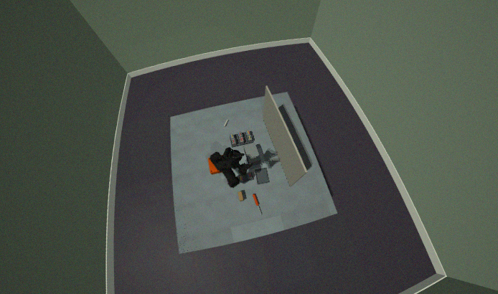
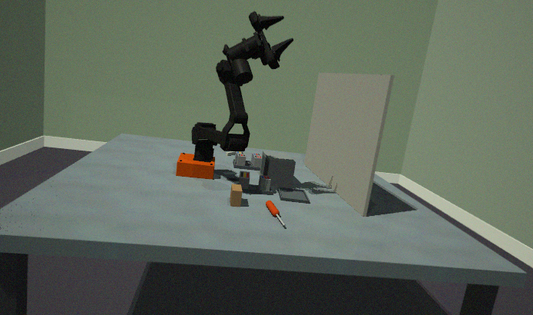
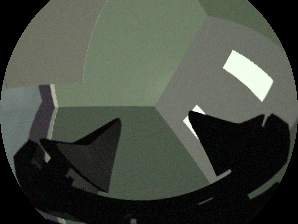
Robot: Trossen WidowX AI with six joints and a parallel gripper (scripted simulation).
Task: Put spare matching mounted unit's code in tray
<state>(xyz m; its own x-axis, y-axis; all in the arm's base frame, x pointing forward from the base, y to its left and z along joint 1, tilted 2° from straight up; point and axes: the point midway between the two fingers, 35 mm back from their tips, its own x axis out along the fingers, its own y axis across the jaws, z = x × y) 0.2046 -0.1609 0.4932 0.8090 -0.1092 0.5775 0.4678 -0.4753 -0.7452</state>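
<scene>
High above the table (image 1: 199, 219) (image 2: 124, 219), claw (image 1: 245, 160) (image 2: 288, 28) (image 3: 154, 117) wide open.

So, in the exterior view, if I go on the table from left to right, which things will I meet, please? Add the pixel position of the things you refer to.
Orange base (image 1: 212, 167) (image 2: 195, 169) → wooden block (image 1: 241, 196) (image 2: 236, 196) → screwdriver (image 1: 255, 199) (image 2: 273, 208) → upright board (image 1: 284, 145) (image 2: 346, 133) (image 3: 45, 45). Things whose place overlaps with others are left out.

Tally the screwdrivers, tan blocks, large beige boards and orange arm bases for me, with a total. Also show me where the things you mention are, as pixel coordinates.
Screwdriver (image 1: 255, 199) (image 2: 272, 207): 1
Tan block (image 1: 240, 196) (image 2: 236, 196): 1
Large beige board (image 1: 284, 144) (image 2: 346, 137) (image 3: 45, 45): 1
Orange arm base (image 1: 213, 166) (image 2: 195, 168): 1
Total: 4
</scene>
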